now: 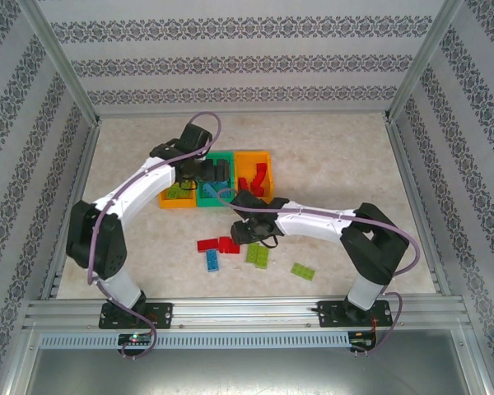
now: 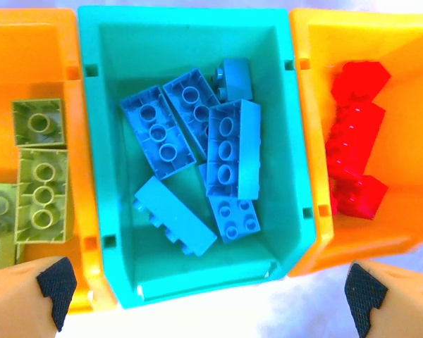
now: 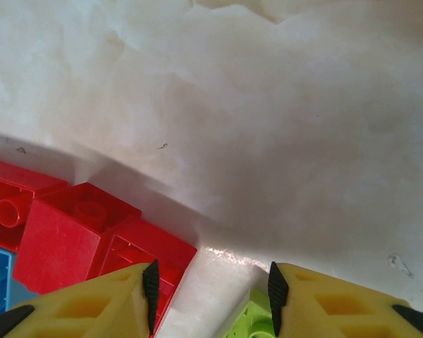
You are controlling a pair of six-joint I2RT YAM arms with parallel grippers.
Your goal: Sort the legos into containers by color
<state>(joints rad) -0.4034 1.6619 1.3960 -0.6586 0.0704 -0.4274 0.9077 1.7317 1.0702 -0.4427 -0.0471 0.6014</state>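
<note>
Nearest us, left fingers (image 2: pixel 55 287) hung spread, empty, over studded blue plastic bricks (image 2: pixel 232 149) in a teal rectangular bin (image 2: pixel 92 176); right fingers (image 3: pixel 149 296) gaped beside red studded bricks (image 3: pixel 63 246).

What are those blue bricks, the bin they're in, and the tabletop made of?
Blue bricks: apparently hard moulded plastic, smooth with crisp studs. Green bin: likely plastic too, with moulded slots along its rim. Tabletop: uncertain; a pale mottled sheet with faint sheen, perhaps vinyl.
</note>
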